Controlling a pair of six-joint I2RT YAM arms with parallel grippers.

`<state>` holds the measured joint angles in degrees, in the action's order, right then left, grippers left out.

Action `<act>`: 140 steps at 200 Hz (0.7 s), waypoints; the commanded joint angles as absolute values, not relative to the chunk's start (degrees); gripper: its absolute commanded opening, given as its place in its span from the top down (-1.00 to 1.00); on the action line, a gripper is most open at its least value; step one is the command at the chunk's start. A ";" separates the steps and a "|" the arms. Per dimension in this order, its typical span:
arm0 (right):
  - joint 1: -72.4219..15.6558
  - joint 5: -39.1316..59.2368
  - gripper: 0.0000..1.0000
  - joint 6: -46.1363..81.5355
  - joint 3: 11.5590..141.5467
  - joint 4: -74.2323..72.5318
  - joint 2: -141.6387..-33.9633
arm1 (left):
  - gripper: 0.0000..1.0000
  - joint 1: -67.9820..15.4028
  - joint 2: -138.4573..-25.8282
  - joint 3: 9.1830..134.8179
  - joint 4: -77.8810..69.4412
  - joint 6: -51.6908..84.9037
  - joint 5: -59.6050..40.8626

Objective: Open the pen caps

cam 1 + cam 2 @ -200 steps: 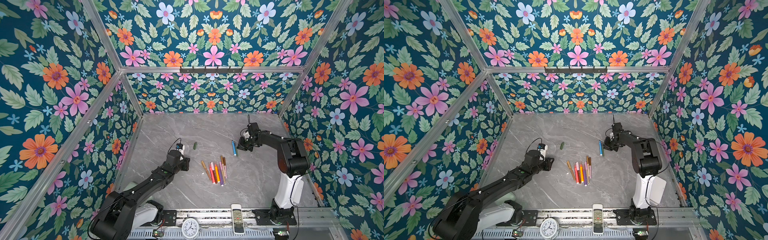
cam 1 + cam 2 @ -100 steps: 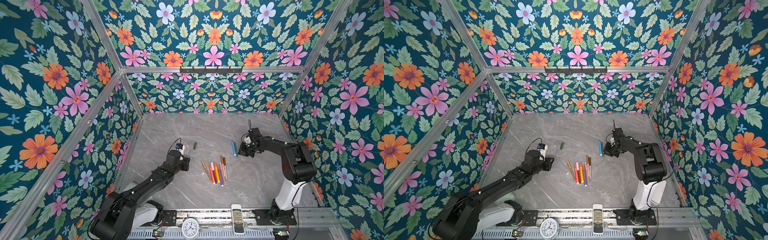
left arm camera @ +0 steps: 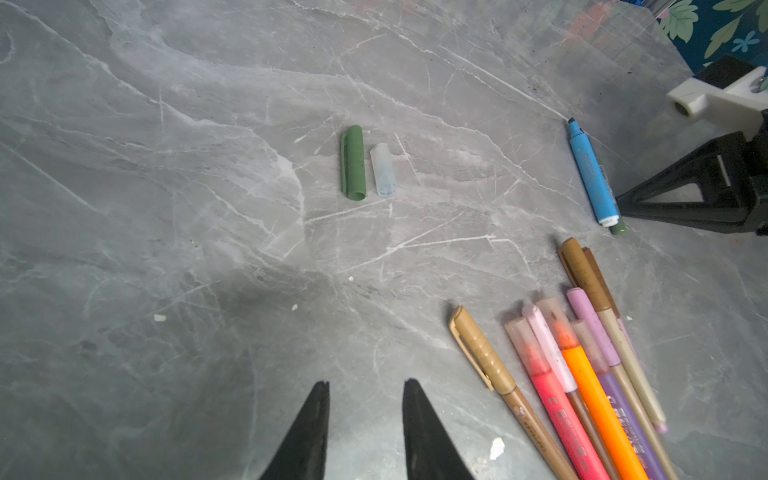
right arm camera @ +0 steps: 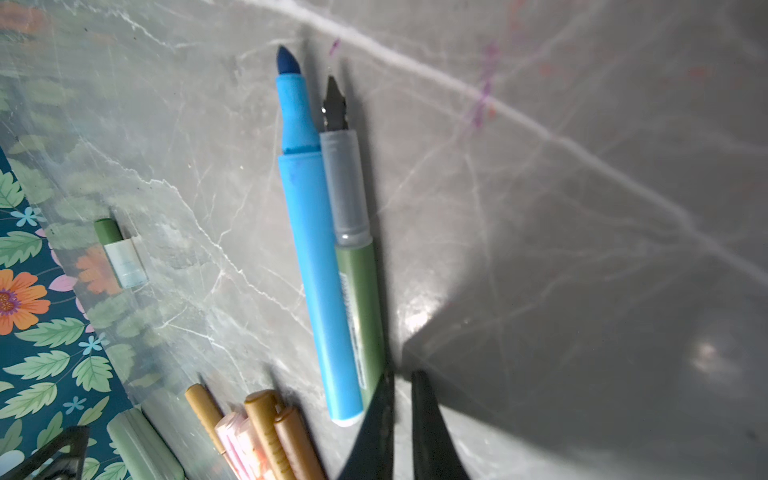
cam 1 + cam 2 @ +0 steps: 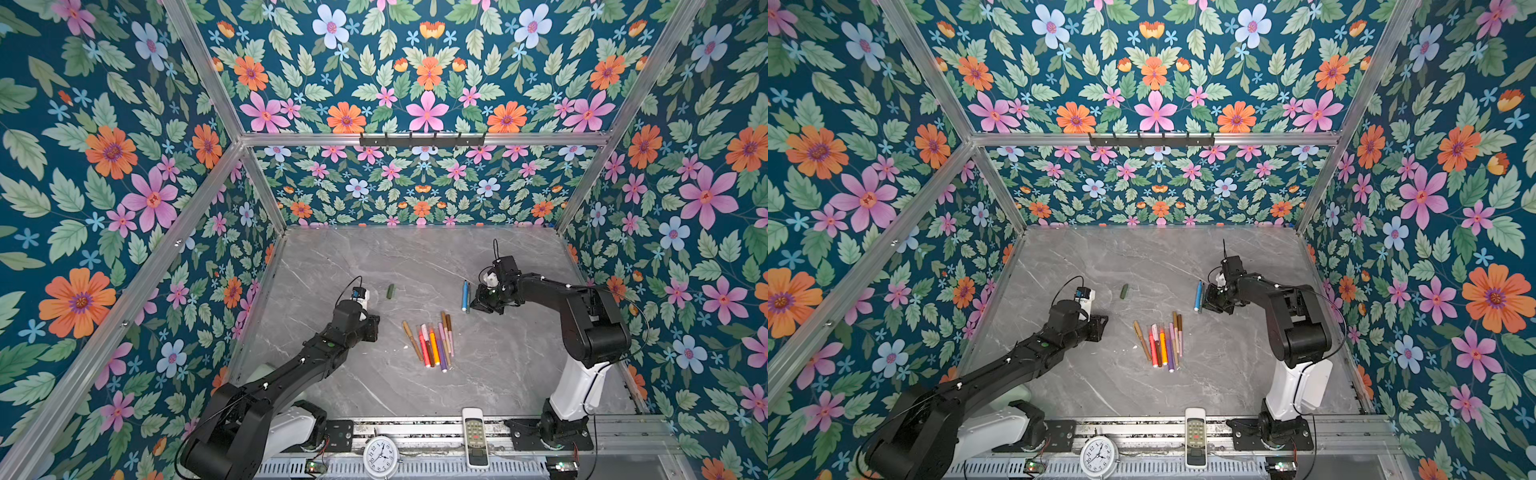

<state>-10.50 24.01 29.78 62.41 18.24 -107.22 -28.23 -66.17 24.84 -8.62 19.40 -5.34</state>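
Two uncapped pens lie side by side right of centre: a blue pen [image 5: 464, 296] [image 4: 320, 270] and a green pen [image 4: 359, 291], tips bare. My right gripper [image 4: 401, 374] [image 5: 476, 301] sits low at their rear ends, beside the green pen, open by a narrow slit with nothing between its fingers. Two loose pen caps lie at mid-left: a green cap [image 3: 353, 164] [image 5: 390, 291] and a translucent cap [image 3: 383, 169]. Several capped pens [image 5: 432, 343] [image 3: 582, 365] lie bunched at the centre. My left gripper [image 3: 365, 382] [image 5: 374, 326] hovers open and empty left of them.
A white remote [image 5: 473, 436] and a small clock [image 5: 380, 457] rest on the front rail. Floral walls enclose the grey marble table [image 5: 374, 257] on three sides.
The right gripper has shifted a little toward the front, closer to the rear ends of the two pens, and its jaws have parted slightly. The left arm has not moved.
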 commanded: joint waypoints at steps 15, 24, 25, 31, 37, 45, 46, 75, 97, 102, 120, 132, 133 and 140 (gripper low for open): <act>-10.66 20.46 0.75 29.97 62.14 22.46 -107.78 | 0.34 -28.21 -66.02 24.85 -9.94 18.97 -4.83; -10.65 19.78 0.76 29.97 61.76 22.50 -107.18 | 0.34 -28.17 -66.00 24.82 -9.93 19.00 -4.83; -10.64 19.64 0.76 29.97 61.69 22.50 -106.98 | 0.34 -28.19 -66.00 24.85 -9.93 18.99 -4.83; -10.64 18.99 0.76 29.97 61.23 22.43 -106.22 | 0.34 -28.21 -65.99 24.79 -9.93 18.98 -4.83; -10.70 18.37 0.77 30.06 60.45 22.38 -105.19 | 0.34 -28.21 -65.93 24.83 -9.94 19.05 -4.83; -10.80 17.79 0.77 30.06 59.27 22.04 -103.72 | 0.34 -28.21 -65.91 24.79 -9.93 18.99 -4.83; -10.81 17.73 0.77 30.06 59.16 22.05 -103.41 | 0.34 -28.21 -65.87 24.83 -9.93 19.03 -4.83; -12.23 14.97 0.76 28.75 54.86 23.83 -96.70 | 0.34 -28.21 -65.83 24.70 -10.02 19.01 -4.92; -15.34 13.79 0.77 29.32 50.66 25.13 -89.38 | 0.35 -28.21 -65.27 24.46 -10.18 19.07 -4.79; -16.46 13.65 0.77 29.92 49.54 25.14 -87.84 | 0.36 -28.21 -65.12 24.43 -10.19 19.07 -4.70; -22.38 11.93 0.76 32.87 46.22 25.18 -82.65 | 0.37 -28.19 -64.26 23.83 -10.46 19.21 -4.17; -26.61 9.93 0.76 34.85 45.55 25.80 -80.66 | 0.38 -28.19 -63.64 23.49 -10.70 19.31 -3.79; -26.79 9.76 0.76 35.01 45.54 25.87 -80.54 | 0.38 -28.20 -63.55 23.43 -10.71 19.37 -3.79; -29.18 8.66 0.75 36.00 45.52 26.21 -80.02 | 0.39 -28.21 -63.10 23.22 -10.80 19.34 -3.56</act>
<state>-23.79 13.54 31.62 46.28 24.43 -82.37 -28.23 -64.20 23.73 -9.30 19.40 -4.64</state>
